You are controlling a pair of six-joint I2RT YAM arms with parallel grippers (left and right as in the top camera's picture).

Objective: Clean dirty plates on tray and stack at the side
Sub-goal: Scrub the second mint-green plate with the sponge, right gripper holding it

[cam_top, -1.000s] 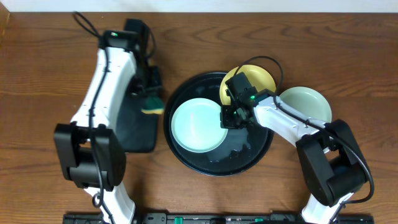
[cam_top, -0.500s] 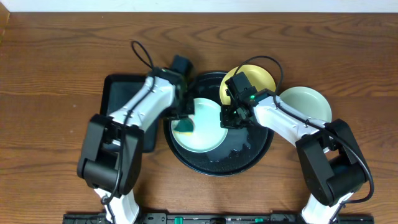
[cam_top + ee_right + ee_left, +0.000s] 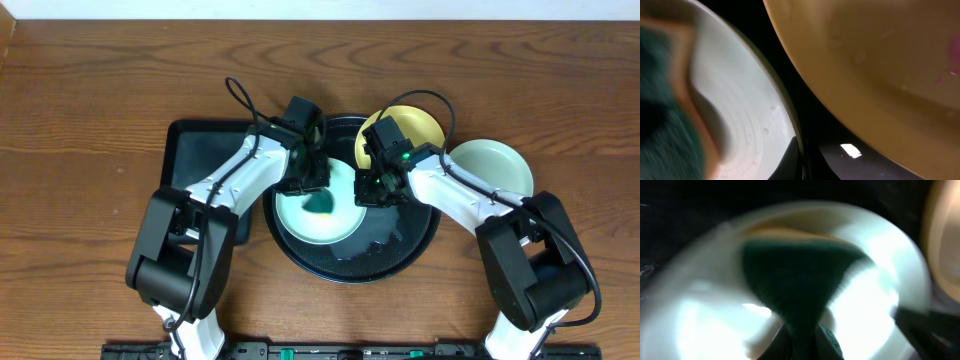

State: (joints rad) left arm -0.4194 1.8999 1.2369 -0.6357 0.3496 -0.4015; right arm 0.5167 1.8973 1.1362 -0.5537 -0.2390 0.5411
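My left hand [image 3: 316, 186] clamps the sponge [image 3: 321, 202] against the mint plate [image 3: 298, 218] beneath it, inside the tray [image 3: 400, 252]. My right hand [image 3: 368, 188] pinches that plate's rim. Beyond it, the yellow plate [image 3: 420, 125] looks unwashed. The second mint plate [image 3: 495, 165] lies on the desk [image 3: 90, 100], unstacked.

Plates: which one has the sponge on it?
The mint-green plate inside the round black tray, with the green sponge on it. The yellow plate and the other green plate have none.
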